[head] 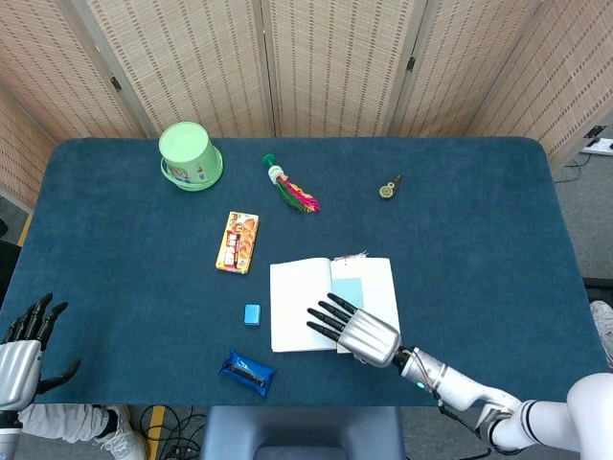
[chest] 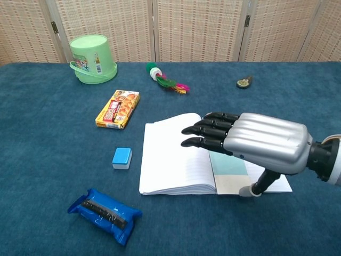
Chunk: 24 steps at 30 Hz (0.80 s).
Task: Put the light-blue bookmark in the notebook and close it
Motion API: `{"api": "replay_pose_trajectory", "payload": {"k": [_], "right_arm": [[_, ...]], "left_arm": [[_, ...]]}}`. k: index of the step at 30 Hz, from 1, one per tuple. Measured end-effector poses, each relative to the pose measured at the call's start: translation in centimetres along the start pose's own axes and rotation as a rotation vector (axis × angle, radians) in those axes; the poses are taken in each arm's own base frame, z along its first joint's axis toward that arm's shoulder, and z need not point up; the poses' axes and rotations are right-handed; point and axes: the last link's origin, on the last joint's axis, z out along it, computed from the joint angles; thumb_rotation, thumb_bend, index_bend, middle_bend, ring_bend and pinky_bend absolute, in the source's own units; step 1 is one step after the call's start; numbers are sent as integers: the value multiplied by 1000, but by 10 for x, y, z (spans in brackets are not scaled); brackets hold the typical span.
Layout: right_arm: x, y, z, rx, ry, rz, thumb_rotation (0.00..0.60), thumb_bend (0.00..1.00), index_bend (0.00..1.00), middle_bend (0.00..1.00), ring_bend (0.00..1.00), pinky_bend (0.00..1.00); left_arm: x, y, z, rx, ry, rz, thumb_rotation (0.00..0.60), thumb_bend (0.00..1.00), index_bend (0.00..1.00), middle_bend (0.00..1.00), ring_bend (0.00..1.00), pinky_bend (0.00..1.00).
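The notebook (head: 299, 299) (chest: 170, 160) lies open on the blue table, near the front middle. The light-blue bookmark (head: 349, 288) (chest: 229, 167) lies on its right page next to the spine, partly hidden by my right hand. My right hand (head: 354, 329) (chest: 250, 141) hovers flat over the book's lower right, fingers stretched toward the left page, holding nothing; its thumb tip points down near the book's front edge. My left hand (head: 19, 355) shows only in the head view, at the front left corner off the table, fingers apart and empty.
A green cup (head: 190, 155) (chest: 92, 57) stands at the back left. An orange snack box (head: 238, 241) (chest: 118, 109), a small blue block (head: 252, 313) (chest: 122, 158) and a blue wrapped packet (head: 247, 372) (chest: 105, 214) lie left of the notebook. A feathered toy (head: 290, 186) and a small round object (head: 387, 190) lie behind it.
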Motion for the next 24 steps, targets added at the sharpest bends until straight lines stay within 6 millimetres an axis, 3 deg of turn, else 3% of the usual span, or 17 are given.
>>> {"api": "replay_pose_trajectory", "payload": {"k": [13, 24], "right_arm": [[-8, -15, 14, 18, -2, -1, 600, 0, 0, 0, 0, 0], [-13, -11, 23, 22, -9, -47, 600, 0, 0, 0, 0, 0]], "left_arm": [[-1, -1, 0, 1, -5, -3, 600, 272, 124, 0, 77, 169], [-3, -3, 0, 8, -14, -3, 600, 272, 124, 0, 77, 169]]}}
